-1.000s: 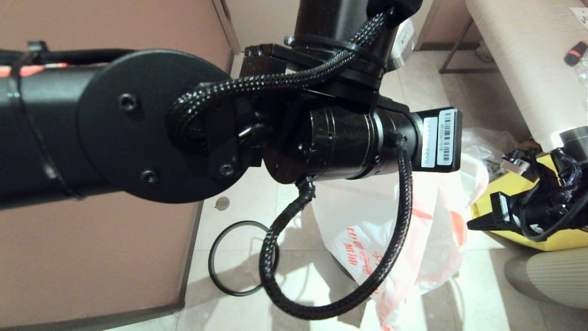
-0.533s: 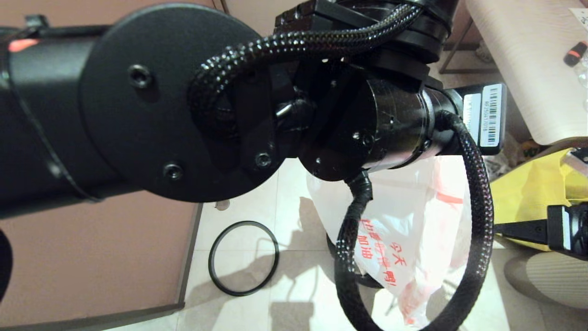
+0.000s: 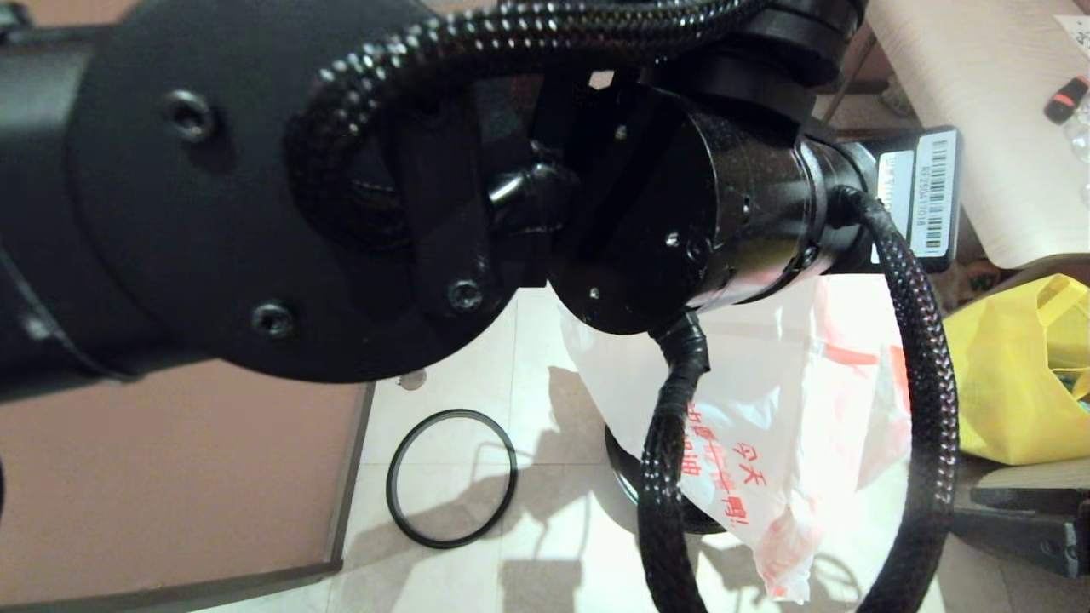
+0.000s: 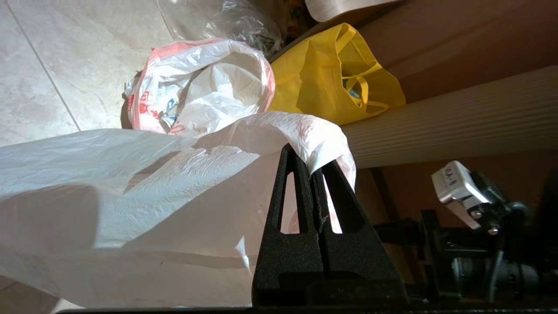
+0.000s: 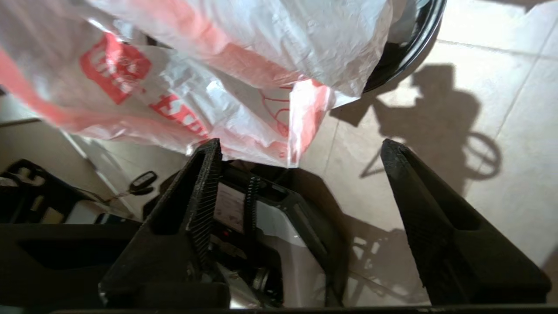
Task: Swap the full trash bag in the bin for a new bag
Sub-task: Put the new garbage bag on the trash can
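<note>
Left arm (image 3: 255,187): fills the head view's upper half, hiding its own hand. New bag (image 3: 766,426): hangs lengthwise downward over the bin (image 3: 626,477), mostly covered, at 5 o'clock. Left hand (image 4: 311,174): clenched on the bag's rim. Right hand (image 5: 301,152): released, fingers spread, below the bag's hem.

Hard, bright light falls on the floor (image 3: 545,426), casting crisp dark shadows. The new bag (image 3: 766,409) glares nearly white. The near left arm (image 3: 255,187) looms dark, perhaps slightly out of focus.
</note>
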Available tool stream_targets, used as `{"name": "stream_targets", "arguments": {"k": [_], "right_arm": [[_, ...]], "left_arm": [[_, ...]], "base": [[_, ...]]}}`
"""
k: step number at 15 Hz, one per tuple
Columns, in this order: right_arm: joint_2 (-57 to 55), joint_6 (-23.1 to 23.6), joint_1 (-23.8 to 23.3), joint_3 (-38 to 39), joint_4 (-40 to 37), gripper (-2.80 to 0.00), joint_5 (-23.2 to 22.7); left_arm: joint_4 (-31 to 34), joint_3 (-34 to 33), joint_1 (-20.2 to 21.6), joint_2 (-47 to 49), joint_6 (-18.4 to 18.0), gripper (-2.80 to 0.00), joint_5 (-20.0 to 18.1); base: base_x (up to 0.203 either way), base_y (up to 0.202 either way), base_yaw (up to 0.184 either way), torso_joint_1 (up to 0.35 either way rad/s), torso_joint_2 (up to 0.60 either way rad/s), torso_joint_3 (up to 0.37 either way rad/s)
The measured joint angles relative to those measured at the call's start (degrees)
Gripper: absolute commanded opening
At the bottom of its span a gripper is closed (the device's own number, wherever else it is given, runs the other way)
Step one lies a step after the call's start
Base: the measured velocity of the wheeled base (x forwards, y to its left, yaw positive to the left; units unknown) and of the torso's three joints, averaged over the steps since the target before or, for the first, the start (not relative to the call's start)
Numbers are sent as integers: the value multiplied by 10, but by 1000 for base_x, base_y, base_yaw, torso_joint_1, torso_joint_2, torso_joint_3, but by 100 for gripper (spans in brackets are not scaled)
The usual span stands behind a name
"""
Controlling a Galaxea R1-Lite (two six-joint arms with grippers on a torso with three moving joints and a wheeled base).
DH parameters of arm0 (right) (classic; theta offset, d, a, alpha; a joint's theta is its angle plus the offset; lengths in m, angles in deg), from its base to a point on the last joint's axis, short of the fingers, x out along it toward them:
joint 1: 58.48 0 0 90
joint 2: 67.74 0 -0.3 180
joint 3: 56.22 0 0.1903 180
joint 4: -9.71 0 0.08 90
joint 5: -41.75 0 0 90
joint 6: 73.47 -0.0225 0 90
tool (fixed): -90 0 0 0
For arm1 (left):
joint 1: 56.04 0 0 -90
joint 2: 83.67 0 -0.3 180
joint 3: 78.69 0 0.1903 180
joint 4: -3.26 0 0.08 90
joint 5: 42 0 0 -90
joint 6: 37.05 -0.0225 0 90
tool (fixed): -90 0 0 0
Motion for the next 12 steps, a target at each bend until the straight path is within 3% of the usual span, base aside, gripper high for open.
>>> {"name": "stream_targets", "arguments": {"k": [3, 7, 12], "right_arm": [[-44, 21, 26, 0, 65, 0, 34], [-112, 22, 88, 1, 169, 0, 148], [-94, 21, 138, 11, 173, 0, 158]], "left_arm": [[0, 0, -1, -7, 0, -280, -1], [1, 0, -1, -14, 0, -280, -1], [0, 0, 0, -14, 0, -280, -1]], "base": [[0, 0, 0, 0, 0, 0], [0, 0, 0, 0, 0, 0], [0, 0, 0, 0, 0, 0]]}}
